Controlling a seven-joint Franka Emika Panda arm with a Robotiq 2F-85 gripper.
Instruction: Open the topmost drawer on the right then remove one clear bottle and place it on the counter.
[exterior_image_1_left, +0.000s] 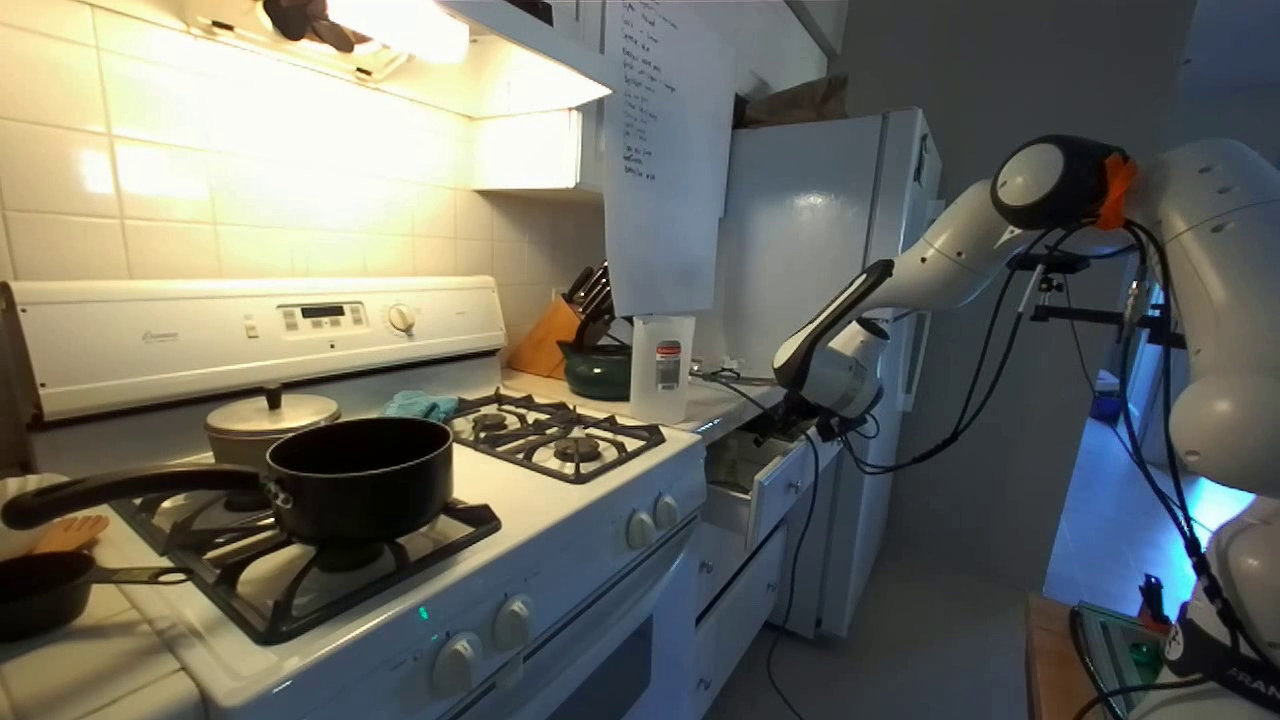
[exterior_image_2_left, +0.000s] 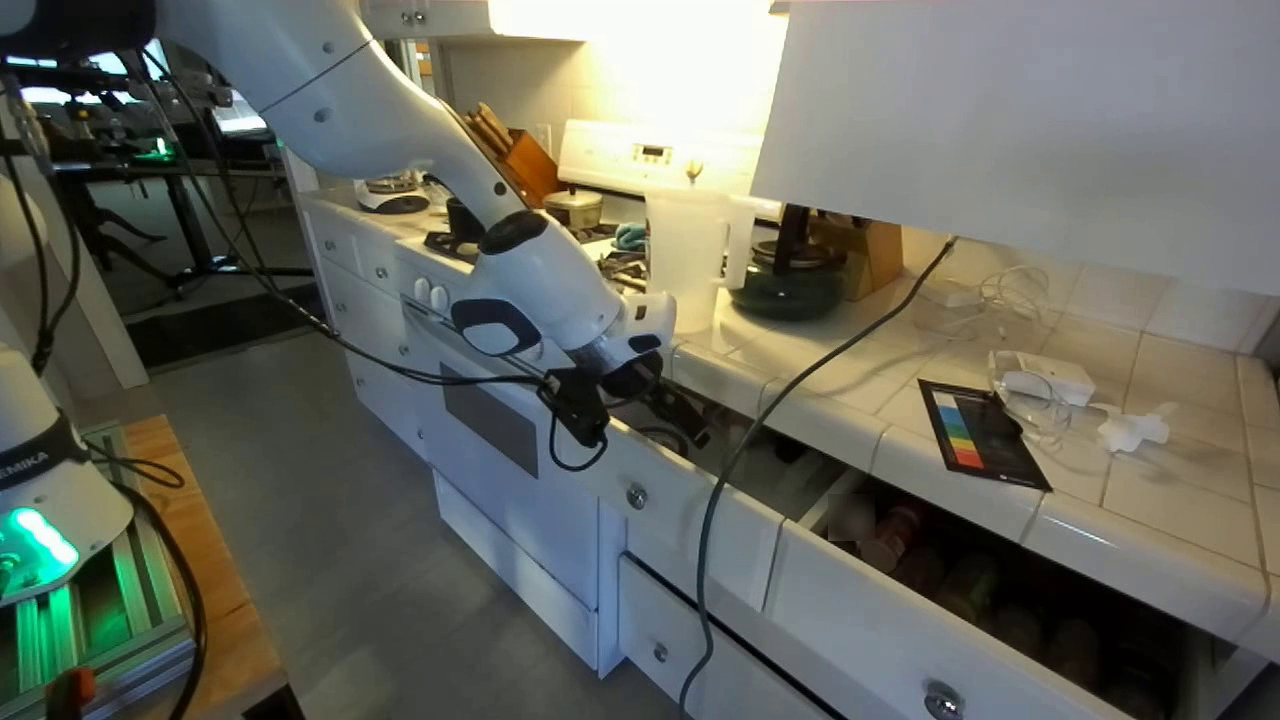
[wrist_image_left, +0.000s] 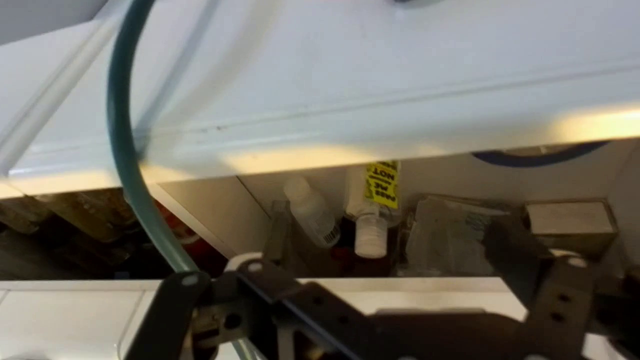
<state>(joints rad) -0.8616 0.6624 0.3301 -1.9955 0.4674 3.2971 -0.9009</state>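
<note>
The topmost drawer (exterior_image_1_left: 778, 490) is pulled open; its flat white front with a round knob also shows in an exterior view (exterior_image_2_left: 690, 530) and across the top of the wrist view (wrist_image_left: 350, 90). Inside it, in the wrist view, lie a clear bottle (wrist_image_left: 356, 196) with a white cap and yellow label, and a small white bottle (wrist_image_left: 312, 212) to its left. My gripper (wrist_image_left: 387, 220) is open and empty, over the open drawer (exterior_image_2_left: 690, 412). Its fingers stand either side of both bottles in the picture; their depth is unclear. The tiled counter (exterior_image_2_left: 1190, 510) is behind the drawer.
A neighbouring drawer (exterior_image_2_left: 900, 620) is also open, with several jars. A cable (wrist_image_left: 122, 125) hangs across the drawers. Clear packaging (wrist_image_left: 445, 235) and a small box (wrist_image_left: 570, 217) lie right of the bottles. A pitcher (exterior_image_2_left: 690, 260) and a colour card (exterior_image_2_left: 980, 435) are on the counter.
</note>
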